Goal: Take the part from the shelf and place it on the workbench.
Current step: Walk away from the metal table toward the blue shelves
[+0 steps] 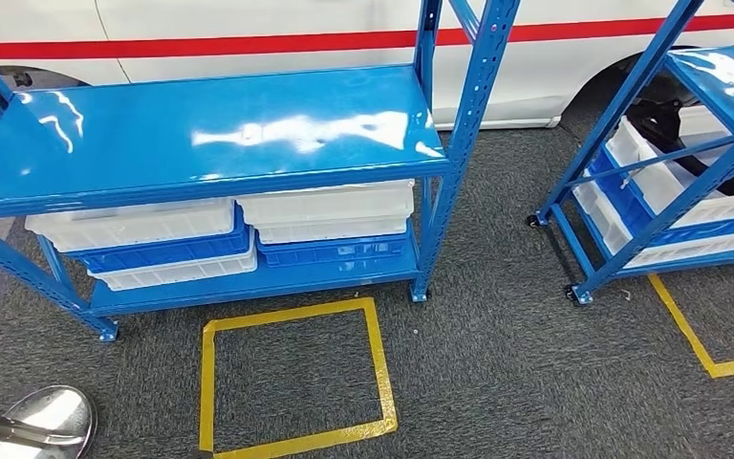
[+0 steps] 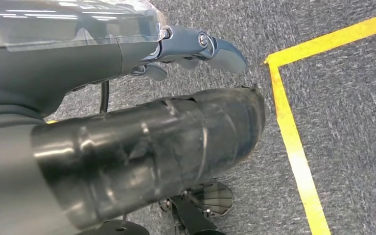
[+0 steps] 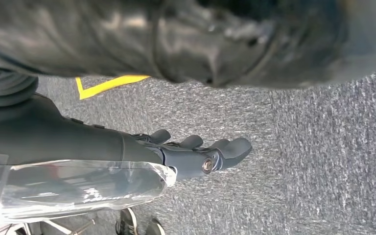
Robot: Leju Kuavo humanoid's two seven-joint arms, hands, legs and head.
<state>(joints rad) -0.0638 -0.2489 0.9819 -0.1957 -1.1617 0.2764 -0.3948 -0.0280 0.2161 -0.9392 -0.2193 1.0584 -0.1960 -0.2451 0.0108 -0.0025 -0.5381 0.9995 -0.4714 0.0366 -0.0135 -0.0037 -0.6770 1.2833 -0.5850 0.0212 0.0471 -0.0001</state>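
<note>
The part itself cannot be picked out with certainty: on the left, the blue shelf (image 1: 201, 134) has a bare glossy top and white bins (image 1: 134, 225) and blue bins (image 1: 167, 253) on its lower level, whose contents are hidden under the top board. To the right, a second blue rack (image 1: 669, 182) carries white trays holding a dark object (image 1: 664, 120), which may be the part, though I cannot tell. No workbench is identifiable. The left hand (image 2: 200, 49) hangs over the grey carpet beside a yellow floor line (image 2: 293, 142), holding nothing, fingers loosely extended; the right hand (image 3: 200, 152) hangs likewise, empty and slack. The risks, as I judge them: choosing the wrong rack or bin, an arm striking the shelf's overhanging top board while reaching low, and poor footing outside the yellow square (image 1: 296, 378) leaving the reach short.
</note>
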